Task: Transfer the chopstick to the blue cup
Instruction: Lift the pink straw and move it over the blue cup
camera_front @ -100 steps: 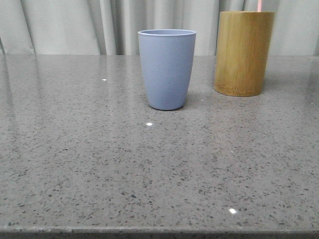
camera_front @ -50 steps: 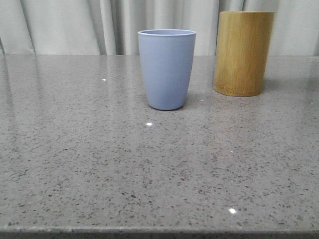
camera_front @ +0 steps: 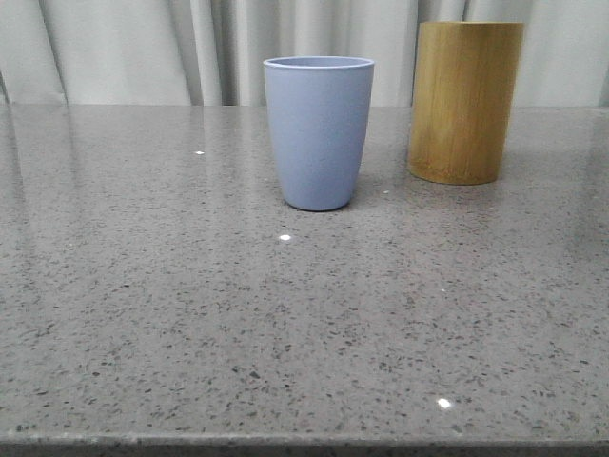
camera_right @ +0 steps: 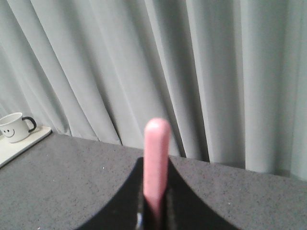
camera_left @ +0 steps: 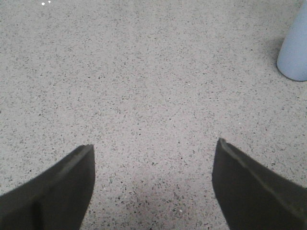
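Between the right gripper's (camera_right: pixel 153 211) closed jaws stands a smooth pink chopstick (camera_right: pixel 156 158); left gripper (camera_left: pixel 153 158) jaws gape wide over speckled grey tabletop (camera_left: pixel 144 86) near the matte blue cup (camera_left: pixel 295 52).

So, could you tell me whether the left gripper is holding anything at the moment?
No, the left gripper is open, with only bare countertop between its fingers.

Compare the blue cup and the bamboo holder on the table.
The blue cup is matte grey-blue and tapers to a narrower rounded base; the bamboo holder is yellow-brown with straight sides. The cup's open rim shows fully, while the holder's top sits just below the picture's upper edge. The cup stands nearer the camera and to the left. Both stand upright on the speckled table.
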Robot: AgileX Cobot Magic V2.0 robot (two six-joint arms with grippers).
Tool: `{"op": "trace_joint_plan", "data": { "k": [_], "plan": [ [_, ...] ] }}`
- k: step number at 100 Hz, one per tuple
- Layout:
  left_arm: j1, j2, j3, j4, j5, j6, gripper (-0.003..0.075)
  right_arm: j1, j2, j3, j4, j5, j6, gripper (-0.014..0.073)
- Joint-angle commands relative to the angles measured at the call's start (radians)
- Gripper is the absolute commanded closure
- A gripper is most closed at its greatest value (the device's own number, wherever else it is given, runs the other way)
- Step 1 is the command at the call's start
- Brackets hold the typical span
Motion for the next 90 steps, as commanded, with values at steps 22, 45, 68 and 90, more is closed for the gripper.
{"op": "trace_joint_plan", "data": {
  "k": [22, 45, 68, 90],
  "plan": [
    [0.003, 0.000, -0.027, -0.018, -0.072, -0.009, 0.0218, 0.001, 0.050, -0.031, 0.010, 0.030, -0.011, 0.0662],
    [0.003, 0.000, -0.027, -0.018, -0.072, -0.009, 0.0218, 0.001, 0.083, -0.031, 0.011, 0.083, -0.011, 0.0661],
    [0.003, 0.000, -0.027, -0.018, -0.072, -0.009, 0.0218, 0.001, 0.083, -0.031, 0.011, 0.089, -0.011, 0.0634],
    [0.003, 0.000, -0.027, -0.018, -0.072, -0.009, 0.0218, 0.001, 0.083, -0.031, 0.012, 0.092, -0.011, 0.0370]
  ]
}}
